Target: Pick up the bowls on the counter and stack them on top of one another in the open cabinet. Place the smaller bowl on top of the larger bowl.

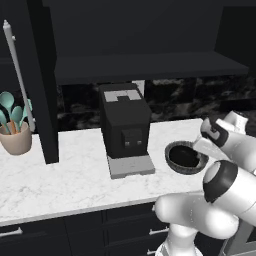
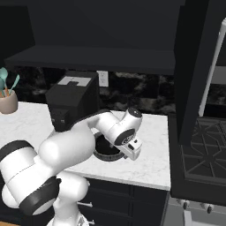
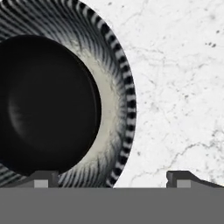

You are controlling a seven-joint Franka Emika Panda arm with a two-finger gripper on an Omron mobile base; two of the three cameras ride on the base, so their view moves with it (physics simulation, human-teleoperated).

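1. The black overhead wall cabinet spans the top of the scene; its dark inner shelf is bare, and its door with a long silver bar handle stands open at the far left.
2. The white marble counter with faint grey veins runs below it, above dark drawers with silver handles.
3. The white robot arm bends low over the right part of the counter.
4. A black boxy coffee machine on a grey base stands at the middle of the counter, against the dark backsplash.
5. The wide shallow bowl, dark and mottled outside with a pale inside, sits on the counter just right of the machine.
6. The small glossy black bowl is nested inside the wide one, both on the counter.
7. A beige utensil cup holding teal spoons stands at the far left of the counter.
8. The two-finger gripper hovers over the right rim of the wide bowl, fingertips spread apart: one fingertip over the bowl, the other over bare marble, gripping nothing.
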